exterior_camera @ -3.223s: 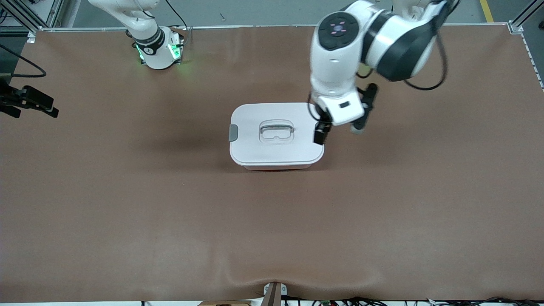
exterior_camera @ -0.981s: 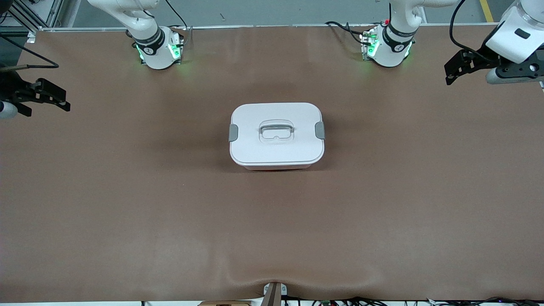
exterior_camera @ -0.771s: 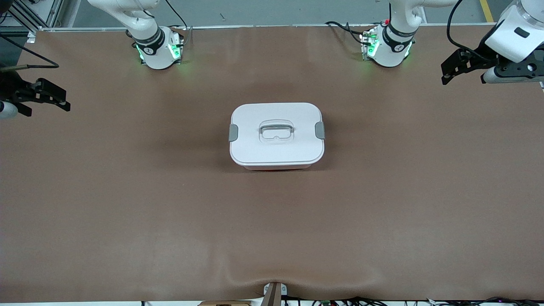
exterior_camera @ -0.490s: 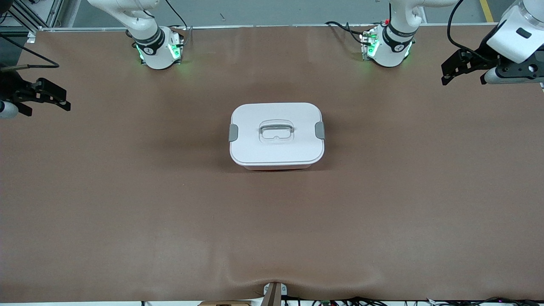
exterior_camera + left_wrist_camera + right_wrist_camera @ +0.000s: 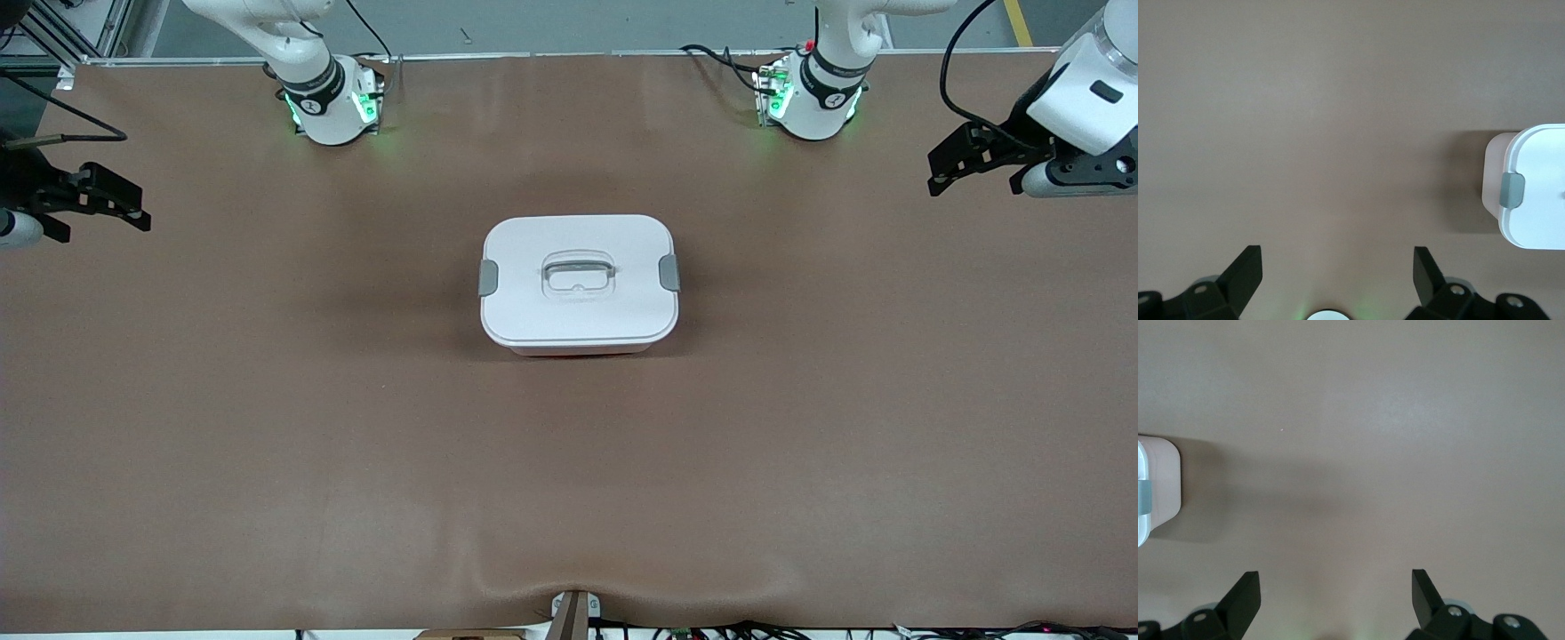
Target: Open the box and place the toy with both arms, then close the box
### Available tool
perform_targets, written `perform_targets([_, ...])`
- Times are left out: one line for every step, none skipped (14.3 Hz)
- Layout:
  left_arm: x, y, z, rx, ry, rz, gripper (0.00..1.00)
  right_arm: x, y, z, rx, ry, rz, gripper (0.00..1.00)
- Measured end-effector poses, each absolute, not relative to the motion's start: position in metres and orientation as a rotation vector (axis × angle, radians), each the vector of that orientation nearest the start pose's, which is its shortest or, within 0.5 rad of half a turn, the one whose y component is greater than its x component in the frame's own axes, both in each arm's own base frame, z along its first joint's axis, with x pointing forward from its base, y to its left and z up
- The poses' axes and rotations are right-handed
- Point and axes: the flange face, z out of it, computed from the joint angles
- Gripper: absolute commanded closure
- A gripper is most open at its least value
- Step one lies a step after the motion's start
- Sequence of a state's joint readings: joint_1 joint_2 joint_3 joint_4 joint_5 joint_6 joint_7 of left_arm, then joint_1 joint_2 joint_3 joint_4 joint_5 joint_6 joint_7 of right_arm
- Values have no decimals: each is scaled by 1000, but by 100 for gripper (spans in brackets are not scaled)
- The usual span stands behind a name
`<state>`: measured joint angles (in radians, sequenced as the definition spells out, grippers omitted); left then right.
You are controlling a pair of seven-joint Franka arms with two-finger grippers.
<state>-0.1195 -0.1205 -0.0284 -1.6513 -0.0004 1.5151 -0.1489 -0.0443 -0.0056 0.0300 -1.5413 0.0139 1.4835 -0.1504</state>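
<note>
The white box (image 5: pixel 578 283) sits in the middle of the brown table with its flat lid on and both grey side clips against the lid's ends. An end of it shows in the left wrist view (image 5: pixel 1531 193) and in the right wrist view (image 5: pixel 1155 490). The pink toy is out of view. My left gripper (image 5: pixel 947 169) is open and empty, up over the left arm's end of the table, well away from the box. My right gripper (image 5: pixel 124 209) is open and empty over the right arm's end of the table. Open fingertips frame bare table in both wrist views.
The two arm bases (image 5: pixel 333 107) (image 5: pixel 813 98) glow green along the table's edge farthest from the front camera. Cables lie beside the left arm's base. A small bracket (image 5: pixel 573 613) sits at the table's near edge.
The left arm left the box's clip and swung out to its end of the table, where it now drifts slightly. The right gripper hardly moved. The box stays still.
</note>
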Motion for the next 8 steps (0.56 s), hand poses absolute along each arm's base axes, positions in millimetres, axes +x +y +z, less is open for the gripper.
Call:
perform_targets([507,-77,646,-3136,-2,23,0,544,-6,634,-3115,-214,80,0])
perform_targets([509,-77,646,-3137,-2,22,0,544,-6,634,-3115,-215,80,0])
perform_targets([511,-77,646,-3137,-2,19,0,544,-6,634,-3114,-224,80,0])
perform_targets([513,-77,647,-3138,-2,17,0,544,-6,634,-3113,-241,79,0])
perform_targets([513,-77,647,-3138,-2,16,0,544,-6,634,-3112,-250,77,0])
perform_targets([513,-77,647,-3138,-2,16,0,544,-6,634,-3111,-256,75,0])
perform_targets([513,-77,647,-3138,-2,16,0,544,-6,634,-3111,-260,74,0])
perform_targets([513,-77,647,-3138,-2,16,0,544,-6,634,-3111,-263,74,0])
